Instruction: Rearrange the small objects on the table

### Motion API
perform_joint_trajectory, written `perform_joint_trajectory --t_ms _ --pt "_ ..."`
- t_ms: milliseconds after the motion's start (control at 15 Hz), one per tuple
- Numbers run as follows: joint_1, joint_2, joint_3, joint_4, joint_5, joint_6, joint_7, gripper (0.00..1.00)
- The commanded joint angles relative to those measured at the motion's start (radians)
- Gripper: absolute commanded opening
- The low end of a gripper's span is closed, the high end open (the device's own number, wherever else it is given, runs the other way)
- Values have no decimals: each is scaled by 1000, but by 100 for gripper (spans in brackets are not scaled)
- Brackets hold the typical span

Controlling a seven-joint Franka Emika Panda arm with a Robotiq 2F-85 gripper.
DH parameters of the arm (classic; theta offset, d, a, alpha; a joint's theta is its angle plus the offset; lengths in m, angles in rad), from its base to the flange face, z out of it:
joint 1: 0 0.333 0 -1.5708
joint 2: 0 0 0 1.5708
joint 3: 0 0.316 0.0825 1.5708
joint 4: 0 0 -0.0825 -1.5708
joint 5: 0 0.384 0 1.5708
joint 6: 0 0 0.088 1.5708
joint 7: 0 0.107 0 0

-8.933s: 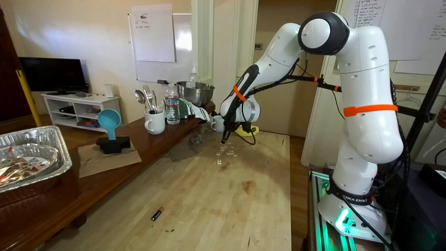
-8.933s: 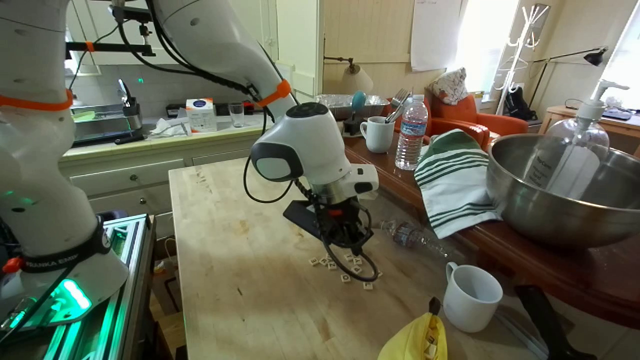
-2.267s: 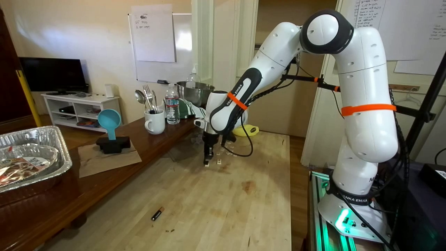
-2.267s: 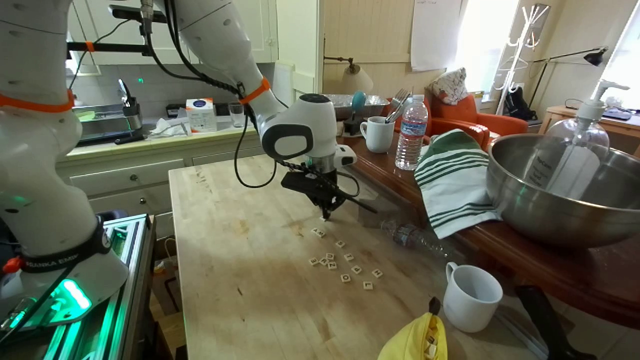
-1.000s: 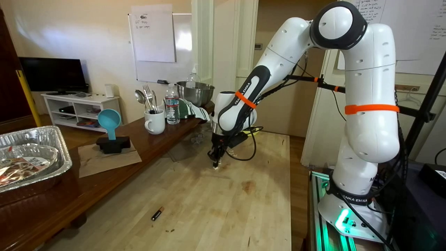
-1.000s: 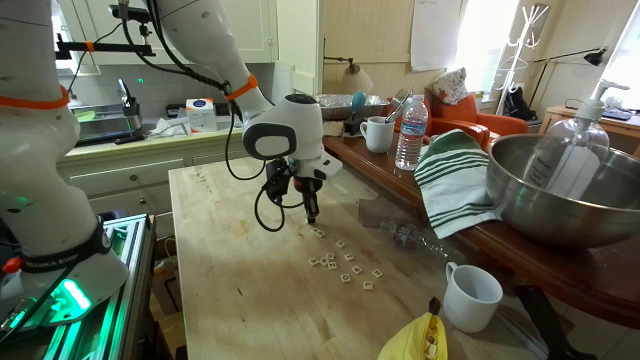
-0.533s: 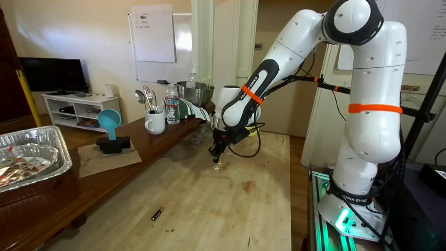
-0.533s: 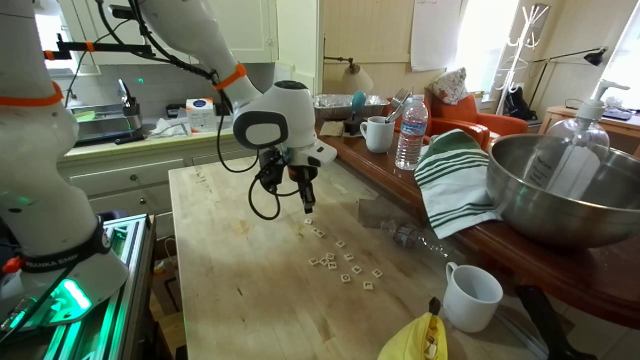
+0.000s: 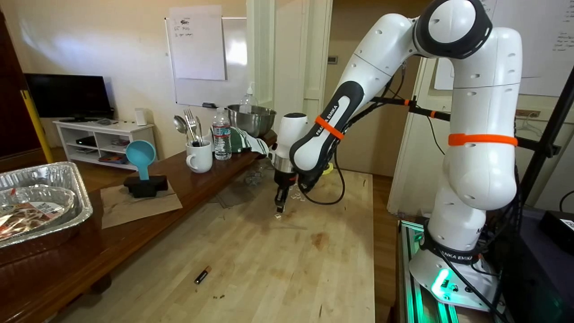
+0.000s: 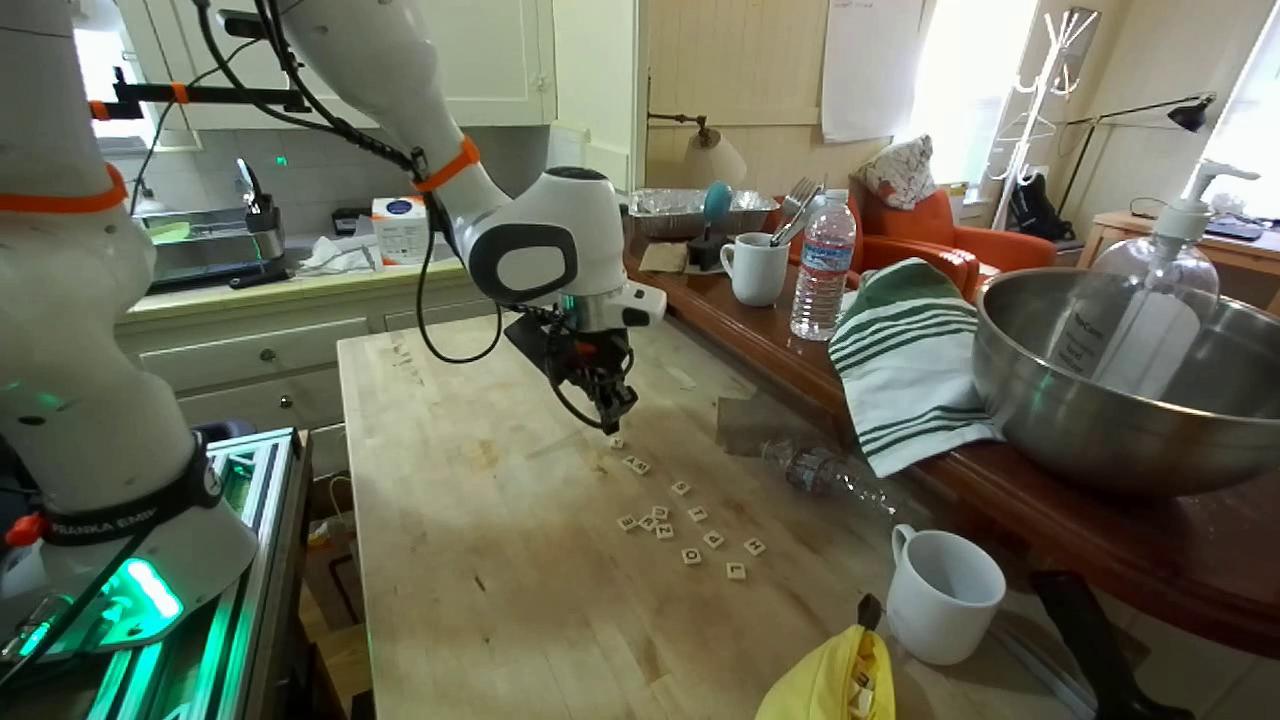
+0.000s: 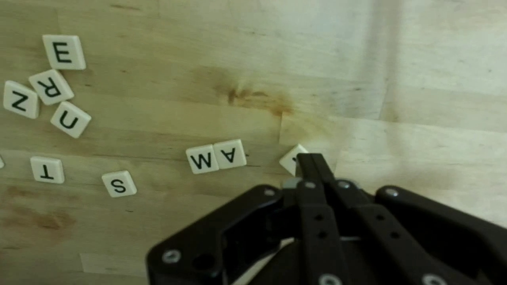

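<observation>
- Pale wooden table (image 9: 332,278), dark wood counter (image 9: 190,188) alongside, television (image 9: 67,96) beyond.
- Pincer (image 11: 310,156) closed together.
- One letter tile (image 11: 291,159) lies just by its tips, partly hidden; contact unclear.

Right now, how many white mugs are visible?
2: one mug holding cutlery on the dark wooden counter; another mug on the table beside the yellow pouch. Others may be hidden.

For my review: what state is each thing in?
Claw: shut
Partly hidden tile: face up
M tile: face up, touching A tile
A tile: face up
Battery: lying on its side
Upper bottle: standing
Lower bottle: lying on its side
Cutlery mug: upright
Plain mug: upright
Yellow pouch: open
Television: screen dark
Base light: green
</observation>
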Motion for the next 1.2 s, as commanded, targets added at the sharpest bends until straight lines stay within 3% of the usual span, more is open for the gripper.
perform_joint_trajectory --t_ms 0,600,1133 --pt "4 31 -14 10 -53 33 -79 0" --pt "-38 90 38 31 4 94 -257 0" --pt "-48 95 28 32 -4 78 -245 0"
